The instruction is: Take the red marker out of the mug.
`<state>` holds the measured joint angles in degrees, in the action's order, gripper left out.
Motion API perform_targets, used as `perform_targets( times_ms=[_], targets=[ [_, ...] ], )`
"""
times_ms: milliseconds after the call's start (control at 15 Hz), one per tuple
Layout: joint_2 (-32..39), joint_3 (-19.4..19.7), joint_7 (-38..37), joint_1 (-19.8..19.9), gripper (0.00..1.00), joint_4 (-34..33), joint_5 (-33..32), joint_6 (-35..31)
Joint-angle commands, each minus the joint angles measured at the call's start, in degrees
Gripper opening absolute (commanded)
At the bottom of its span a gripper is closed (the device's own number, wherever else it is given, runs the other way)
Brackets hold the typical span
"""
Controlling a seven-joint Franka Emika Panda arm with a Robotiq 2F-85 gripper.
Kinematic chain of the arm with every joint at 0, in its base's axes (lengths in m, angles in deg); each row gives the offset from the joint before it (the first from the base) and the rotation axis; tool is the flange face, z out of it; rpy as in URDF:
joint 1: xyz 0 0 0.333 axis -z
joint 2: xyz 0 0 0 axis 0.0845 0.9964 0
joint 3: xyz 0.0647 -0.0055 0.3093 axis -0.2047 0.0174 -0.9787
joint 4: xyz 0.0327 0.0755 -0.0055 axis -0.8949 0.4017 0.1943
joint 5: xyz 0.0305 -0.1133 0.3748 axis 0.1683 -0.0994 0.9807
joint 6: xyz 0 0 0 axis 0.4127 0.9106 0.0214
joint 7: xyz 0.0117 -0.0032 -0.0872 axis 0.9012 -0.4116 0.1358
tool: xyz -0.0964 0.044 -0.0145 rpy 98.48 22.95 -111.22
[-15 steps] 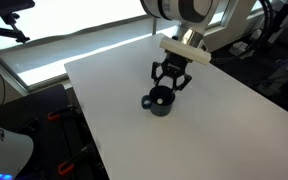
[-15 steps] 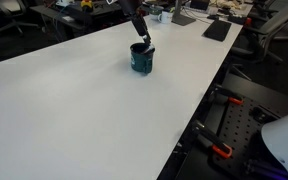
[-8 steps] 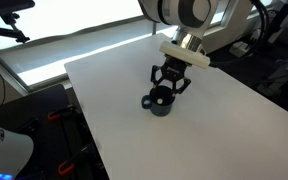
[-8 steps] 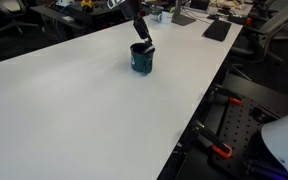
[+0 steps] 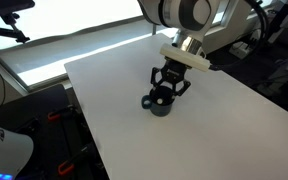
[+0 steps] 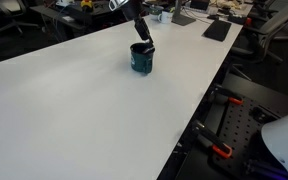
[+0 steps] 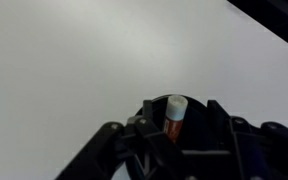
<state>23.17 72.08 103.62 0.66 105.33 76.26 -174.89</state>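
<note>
The dark mug (image 5: 161,105) stands near the middle of the white table and also shows in the other exterior view (image 6: 142,62). My gripper (image 5: 165,91) hangs at a tilt over it with its fingertips at the mug's mouth (image 6: 144,44). In the wrist view the red marker (image 7: 174,118), reddish with a pale end cap, stands upright between my black fingers (image 7: 176,128), which are about half open around it. The mug's round dark rim shows behind the marker. The marker is hidden by the gripper only in the other exterior view.
The white table (image 5: 234,120) is bare around the mug, with its edges close by (image 6: 199,110). Dark equipment and cables lie beyond the table edges in both exterior views.
Almost nothing has moved. The wrist has shifted very slightly over the mug, and the mug stays in place.
</note>
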Motion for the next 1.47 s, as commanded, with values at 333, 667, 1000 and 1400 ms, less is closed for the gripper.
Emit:
perform_targets(
  times_ms=[333, 667, 1000, 1400],
  targets=[
    [0.8, -0.8, 0.6, 0.7, 0.16, -1.1, -0.2, 2.9],
    [1.0, -1.0, 0.7, 0.8, 0.04, -1.2, -0.1, 3.6],
    [-1.0, -1.6, 1.4, 2.0, 0.04, -1.6, 2.8, 5.6],
    [-8.3, -1.6, 0.0, 1.3, 0.04, -5.2, 5.2, 23.0]
  ],
)
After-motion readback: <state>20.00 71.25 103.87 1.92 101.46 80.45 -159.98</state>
